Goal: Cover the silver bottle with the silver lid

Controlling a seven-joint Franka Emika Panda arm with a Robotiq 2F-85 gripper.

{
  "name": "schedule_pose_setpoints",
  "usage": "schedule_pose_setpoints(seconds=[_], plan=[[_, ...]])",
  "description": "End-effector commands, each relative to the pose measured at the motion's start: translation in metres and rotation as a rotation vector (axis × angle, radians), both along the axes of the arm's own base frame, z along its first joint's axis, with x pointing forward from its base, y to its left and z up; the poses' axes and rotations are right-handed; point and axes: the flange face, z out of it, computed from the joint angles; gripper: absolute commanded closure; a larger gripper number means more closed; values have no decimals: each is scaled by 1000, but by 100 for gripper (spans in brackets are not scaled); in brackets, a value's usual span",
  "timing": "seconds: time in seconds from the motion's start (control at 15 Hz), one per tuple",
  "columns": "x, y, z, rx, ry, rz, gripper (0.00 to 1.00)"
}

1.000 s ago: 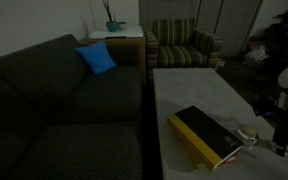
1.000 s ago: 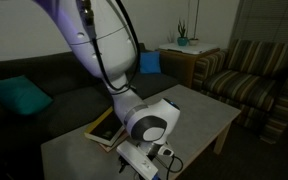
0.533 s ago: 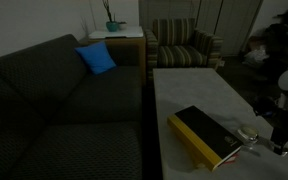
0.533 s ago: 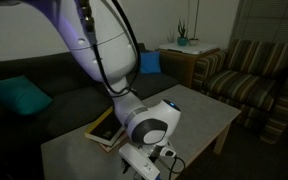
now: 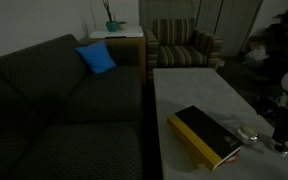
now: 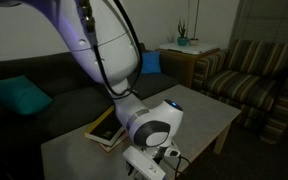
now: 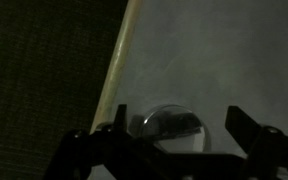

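Where both exterior views take in the room, the sofa [image 5: 54, 100] stands well left of the book [image 5: 206, 137], with a blue cushion [image 5: 96, 58] on its back corner, up and left of the book. The book, black on top with a yellow edge, lies flat on the pale table [image 5: 194, 90], towards its near end. Just right of the book stands the bottle [image 5: 249, 133], a small round silver piece resting on the table. It is too dim to tell whether the bottle touches the book's corner. Right of the bottle, the dark arm [image 5: 287, 105] reaches down to the table.

In an exterior view from the opposite side, the arm's white wrist [image 6: 149, 128] hangs low over the table and just beside the book, hiding part of it.

In the wrist view the tool [image 7: 176, 118] is spread wide and clamps nothing. The lid sits on the table between its two fingers [image 7: 116, 130]. The finger at the view's left is close beside the lid, and contact cannot be told. The finger at the view's right [image 7: 239, 125] stands clear of it, with bare table showing between them.
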Motion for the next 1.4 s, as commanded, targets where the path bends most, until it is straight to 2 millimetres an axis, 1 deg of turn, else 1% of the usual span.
schedule_pose_setpoints(seconds=[0.0,0.13,0.2,0.6,0.8,1.07,1.33], plan=[[8,-4,-12,68,-32,-9,0],[10,-4,-19,84,-25,-14,0],[6,-4,-6,87,-21,-18,0],[4,-11,-7,60,-24,-74,0],[5,-9,-9,-9,-52,-157,0],[6,-12,-8,0,-60,-269,0],[5,-14,-9,-22,-33,-361,0]])
